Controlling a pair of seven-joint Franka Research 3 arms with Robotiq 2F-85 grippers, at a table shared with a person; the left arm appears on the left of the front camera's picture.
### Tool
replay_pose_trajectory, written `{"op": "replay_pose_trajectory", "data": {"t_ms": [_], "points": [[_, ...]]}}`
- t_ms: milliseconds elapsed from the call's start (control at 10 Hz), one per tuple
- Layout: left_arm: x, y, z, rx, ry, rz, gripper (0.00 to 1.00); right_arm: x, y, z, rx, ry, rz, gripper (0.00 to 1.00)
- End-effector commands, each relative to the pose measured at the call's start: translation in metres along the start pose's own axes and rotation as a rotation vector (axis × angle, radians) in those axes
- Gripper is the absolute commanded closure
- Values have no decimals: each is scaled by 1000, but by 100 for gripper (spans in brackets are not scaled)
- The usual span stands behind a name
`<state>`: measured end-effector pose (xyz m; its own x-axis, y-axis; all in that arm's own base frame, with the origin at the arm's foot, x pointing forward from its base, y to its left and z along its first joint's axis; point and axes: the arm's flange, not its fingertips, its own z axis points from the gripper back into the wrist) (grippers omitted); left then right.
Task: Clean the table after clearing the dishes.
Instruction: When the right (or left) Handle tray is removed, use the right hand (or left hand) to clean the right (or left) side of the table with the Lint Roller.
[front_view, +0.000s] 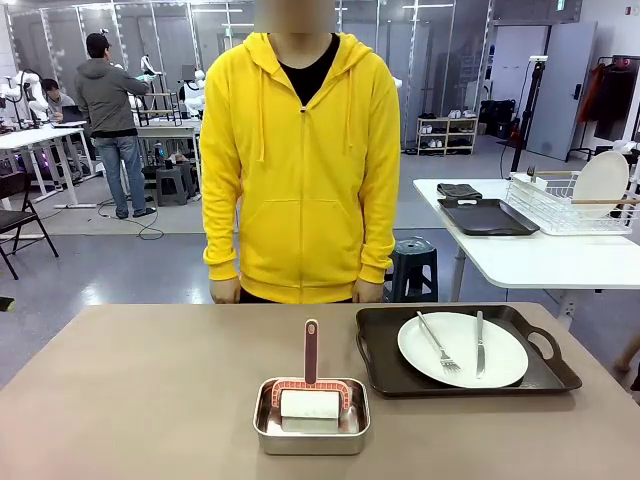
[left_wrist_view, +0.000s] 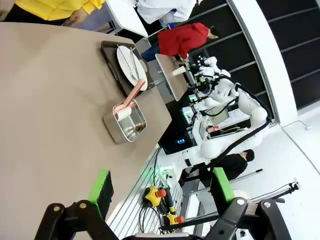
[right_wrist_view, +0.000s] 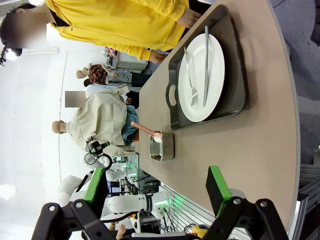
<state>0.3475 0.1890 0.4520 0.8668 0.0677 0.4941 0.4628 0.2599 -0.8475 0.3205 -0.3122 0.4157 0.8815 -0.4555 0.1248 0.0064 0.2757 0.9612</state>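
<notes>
A wide workshop floor with other benches lies behind a plain brownish desk (front_view: 150, 380), matte and bare over most of its top; no crumbs or spills can be made out from here.

Toward 3 o'clock on the desk sits a dark brown handled tray (front_view: 378, 372). It carries a round white plate (front_view: 497, 362) that looks clean. A fork (front_view: 436, 341) and a knife (front_view: 479, 343) lie loose on the plate, side by side, both pointing roughly from 12 to 6.

At about 8 o'clock from the tray, just beside it but apart, a small steel pan (front_view: 312, 440) holds a white roller (front_view: 310, 403). Its pink handle leans over the pan's far rim toward 12 o'clock.

A person (front_view: 300, 170) in a yellow hoodie stands at the desk's 12 o'clock edge, hands low. Beyond, at 2 o'clock, a white table (front_view: 520, 260) bears a wire rack (front_view: 560, 205).

The left tool (left_wrist_view: 162, 192) has its green pads (left_wrist_view: 101, 187) well apart and grips nothing; the right tool (right_wrist_view: 156, 190) is likewise spread and empty. Both hang clear of the desk.

The tray probably has to leave before any wiping. It should be taken by a handle and kept level, since the cutlery would slide easily. The roller's handle is the natural grip afterwards.
</notes>
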Motion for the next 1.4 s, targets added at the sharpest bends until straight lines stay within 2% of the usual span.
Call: {"op": "replay_pose_trajectory", "data": {"t_ms": [0,200,300,1300], "points": [[-5,14,21,-7,-40,27,0,-1,3,0,3,-1,6,0],[-6,20,25,-16,-89,-3,0,-1,3,0,3,-1,6,0],[-9,14,17,3,-34,32,0,-1,3,0,3,-1,6,0],[-9,14,17,3,-34,32,0,-1,3,0,3,-1,6,0]]}}
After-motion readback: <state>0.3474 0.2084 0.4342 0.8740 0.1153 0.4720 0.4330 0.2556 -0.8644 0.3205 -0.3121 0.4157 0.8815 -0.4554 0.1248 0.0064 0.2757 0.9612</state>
